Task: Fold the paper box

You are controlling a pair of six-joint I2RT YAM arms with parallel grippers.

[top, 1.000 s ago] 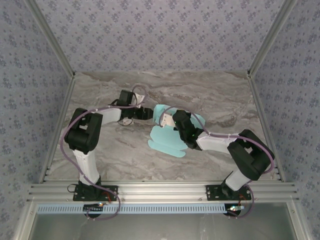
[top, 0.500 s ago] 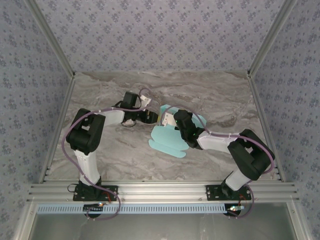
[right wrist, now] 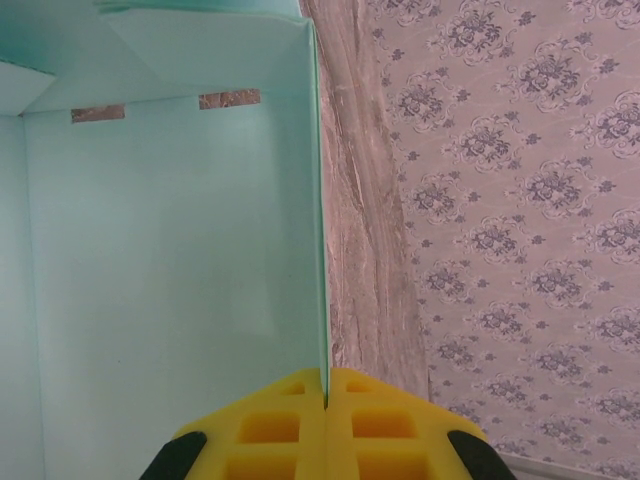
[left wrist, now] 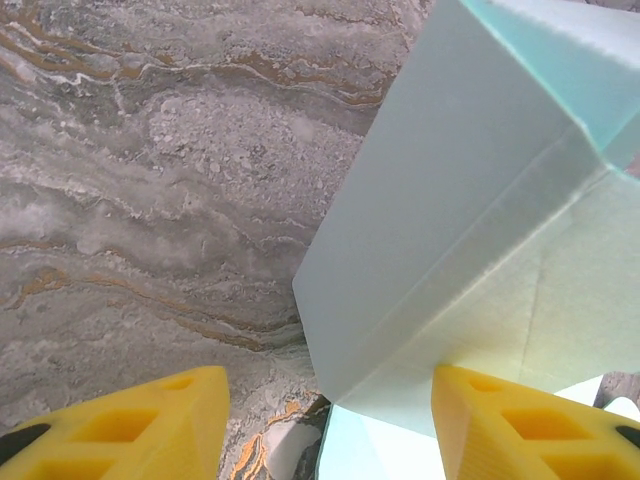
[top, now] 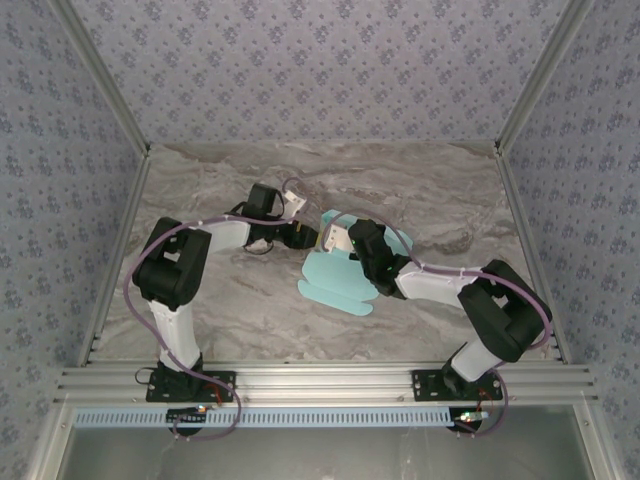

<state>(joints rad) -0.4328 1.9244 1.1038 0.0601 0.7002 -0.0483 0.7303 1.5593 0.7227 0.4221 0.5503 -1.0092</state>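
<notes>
The paper box (top: 335, 282) is a pale turquoise die-cut sheet lying mid-table, with some panels raised at its far end. My right gripper (top: 341, 241) is over that raised part. In the right wrist view its yellow fingers (right wrist: 290, 420) are shut on the edge of an upright panel (right wrist: 324, 385), and the box's inside (right wrist: 170, 260) spreads to the left. My left gripper (top: 308, 233) is at the box's left side and stands open (left wrist: 330, 425). A folded panel of the box (left wrist: 450, 230) reaches between its fingertips and lies against the right finger (left wrist: 520, 425), while the left finger (left wrist: 130, 425) is apart from it.
The marble table (top: 220, 290) has free room to the left, right and far side of the box. Patterned walls (top: 320, 70) close in three sides. An aluminium rail (top: 320, 380) with both arm bases runs along the near edge.
My left gripper has moved right, up to the raised left panel of the box. My right gripper has stayed in place, still shut on its panel.
</notes>
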